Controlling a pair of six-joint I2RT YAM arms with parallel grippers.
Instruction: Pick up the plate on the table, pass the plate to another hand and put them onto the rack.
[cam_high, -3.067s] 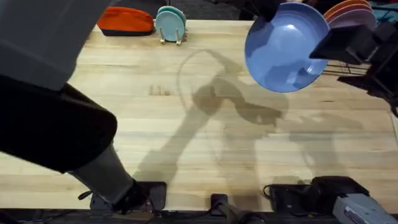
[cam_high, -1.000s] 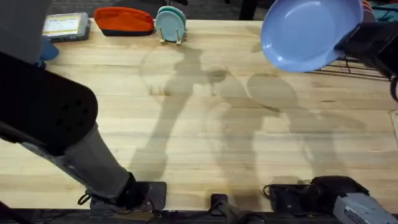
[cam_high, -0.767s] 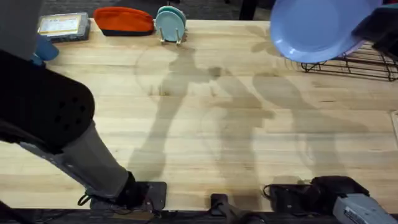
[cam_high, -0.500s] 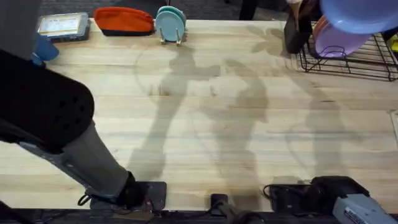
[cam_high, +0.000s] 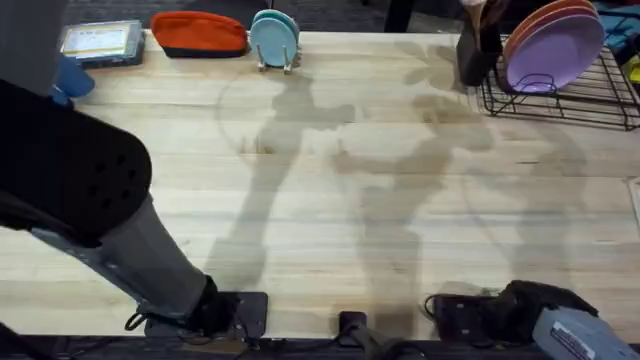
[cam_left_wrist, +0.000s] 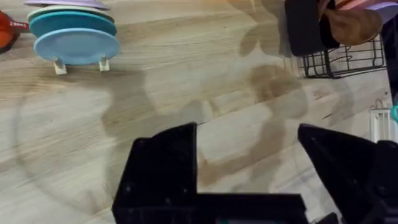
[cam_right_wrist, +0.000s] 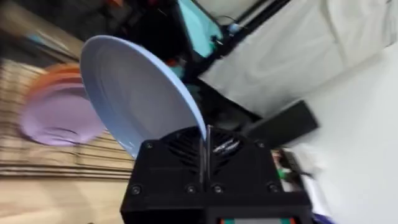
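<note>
The light-blue plate (cam_right_wrist: 140, 102) stands on edge in the right wrist view, its rim clamped in my right gripper (cam_right_wrist: 203, 138), which is shut on it. Beyond the plate lies the black wire rack (cam_right_wrist: 50, 158) with a lavender plate (cam_right_wrist: 59, 118) in it. From overhead, the rack (cam_high: 600, 95) sits at the table's (cam_high: 330, 200) far right corner, with lavender (cam_high: 555, 50) and orange (cam_high: 540, 20) plates standing in it. My left gripper (cam_left_wrist: 245, 134) hangs open and empty above the bare wood, with the rack (cam_left_wrist: 339, 59) farther off.
A white holder of small teal plates (cam_high: 274, 38) stands at the far edge, beside a red pouch (cam_high: 200, 32) and a flat box (cam_high: 100, 40). A black holder (cam_high: 475, 45) stands just left of the rack. My left arm (cam_high: 70, 170) looms dark at the left.
The right gripper carried the light-blue plate rightward and up over the rack, out of the overhead view. The lavender and orange plates in the rack now show. The left arm has moved sideways and its gripper has opened.
</note>
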